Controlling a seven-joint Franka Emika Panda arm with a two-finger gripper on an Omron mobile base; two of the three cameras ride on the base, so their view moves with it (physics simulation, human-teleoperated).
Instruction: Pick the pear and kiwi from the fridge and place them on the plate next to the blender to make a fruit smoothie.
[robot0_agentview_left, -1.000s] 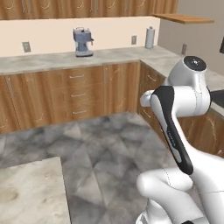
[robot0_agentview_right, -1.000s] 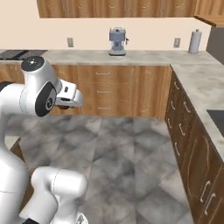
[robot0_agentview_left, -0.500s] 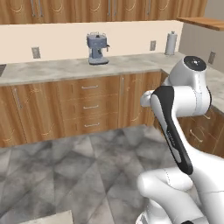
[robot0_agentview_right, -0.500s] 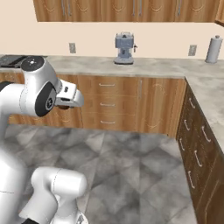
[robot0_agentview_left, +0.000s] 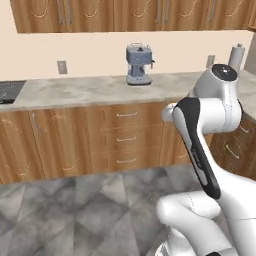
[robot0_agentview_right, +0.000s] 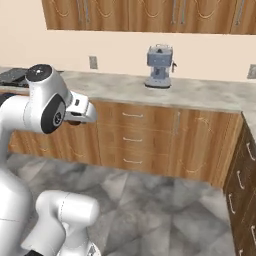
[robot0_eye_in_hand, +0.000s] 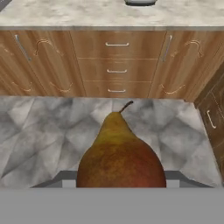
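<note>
Pear (robot0_eye_in_hand: 120, 159) sits dead centre at the pincer in the hand view, pincer pinching it, fingertips hidden behind the fruit. Long axis runs 6 to 12 in that view, fat end at 6 against the hand, stem tip at 12 pointing away toward the cabinets. Arm (robot0_agentview_left: 202, 145) is folded up high over the base, so the pear rides well above the floor (robot0_eye_in_hand: 52, 131), touching nothing else. Past it at 12: drawer stack (robot0_eye_in_hand: 117, 65) under the counter (robot0_eye_in_hand: 65, 15). On the counter, coffee machine (robot0_agentview_left: 138, 64) at about 12 in the left base view, 1 in the right. Outlet on the wall behind at 10. Plate and blender aren't in frame, so bearing from pear to drop spot can't be read here. My read: transit leg, pear secured, kiwi not yet fetched. Next move needs the base brought round until the plate comes into sight before any lowering.
</note>
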